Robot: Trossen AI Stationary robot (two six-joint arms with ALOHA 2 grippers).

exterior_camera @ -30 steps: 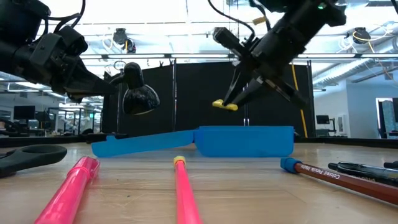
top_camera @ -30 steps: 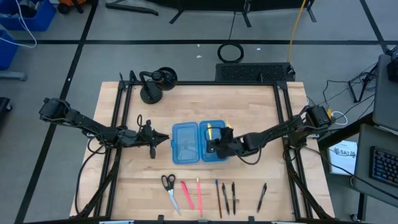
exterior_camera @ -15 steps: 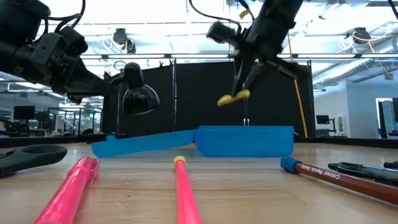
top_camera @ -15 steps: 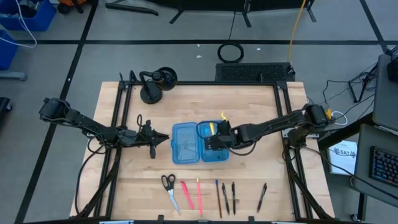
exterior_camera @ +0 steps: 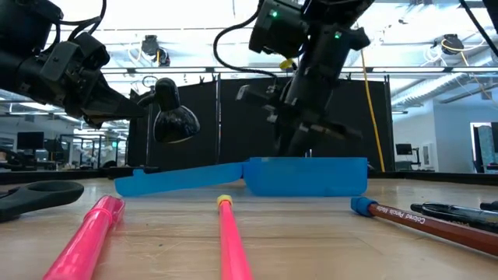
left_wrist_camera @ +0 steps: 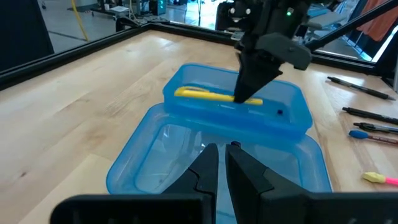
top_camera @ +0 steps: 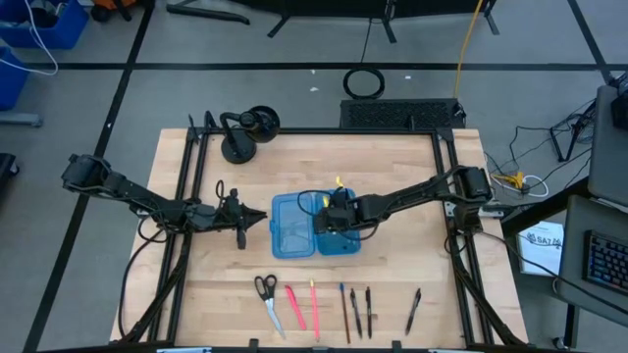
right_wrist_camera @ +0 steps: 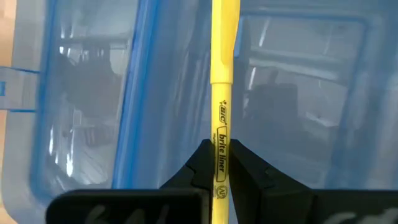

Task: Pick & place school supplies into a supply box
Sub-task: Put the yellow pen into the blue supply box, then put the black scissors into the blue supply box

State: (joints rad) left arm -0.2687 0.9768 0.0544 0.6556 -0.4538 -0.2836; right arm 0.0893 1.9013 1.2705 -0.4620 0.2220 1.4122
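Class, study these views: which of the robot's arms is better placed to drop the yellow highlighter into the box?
The right gripper: it grips the yellow highlighter inside the blue box. The left gripper waits beside it.

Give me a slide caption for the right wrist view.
Right gripper holds a yellow highlighter over the open blue case.

**Case mid-table, supplies along the front edge**

The open case (top_camera: 314, 225) lies mid-table, a highlighter (left_wrist_camera: 214, 95) in its right half. Before it lie scissors (top_camera: 267, 298), markers (top_camera: 296, 306), pens (top_camera: 357, 310). A lamp (top_camera: 245, 132) stands behind, left.
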